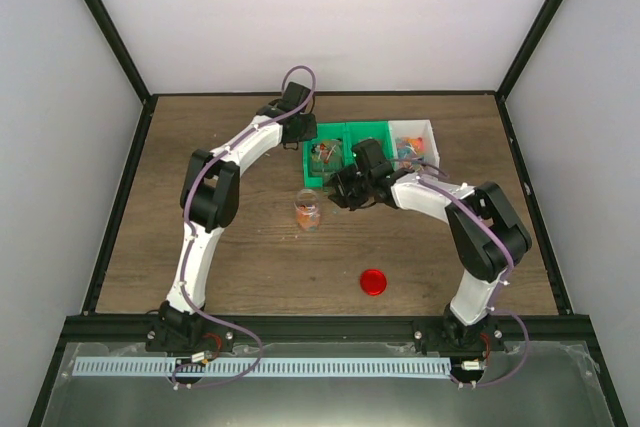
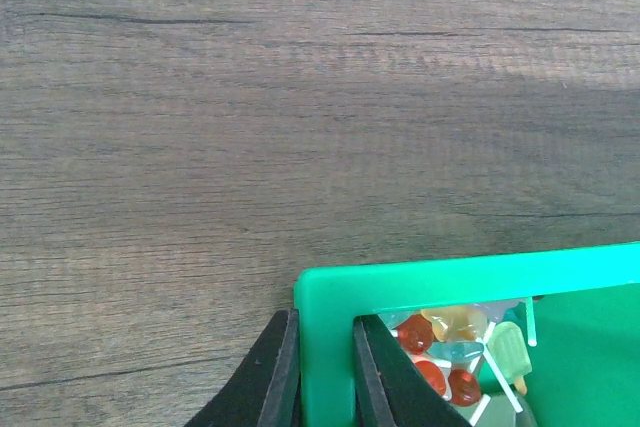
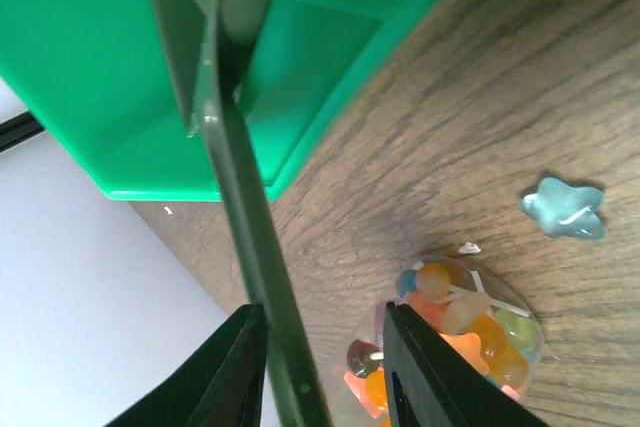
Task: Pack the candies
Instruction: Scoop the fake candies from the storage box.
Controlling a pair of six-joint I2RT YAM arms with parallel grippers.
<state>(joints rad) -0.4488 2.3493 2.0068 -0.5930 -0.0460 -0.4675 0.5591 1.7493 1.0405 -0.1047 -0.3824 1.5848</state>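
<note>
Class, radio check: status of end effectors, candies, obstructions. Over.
Left end effector clamped on green bin wall. Right end effector open beside jar. Candies in jar and bin; blue star candy loose on table.

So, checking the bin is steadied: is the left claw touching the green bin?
Touching. The left wrist view shows the left claw clamped on the green bin at its corner wall, one finger flush against each face.
</note>
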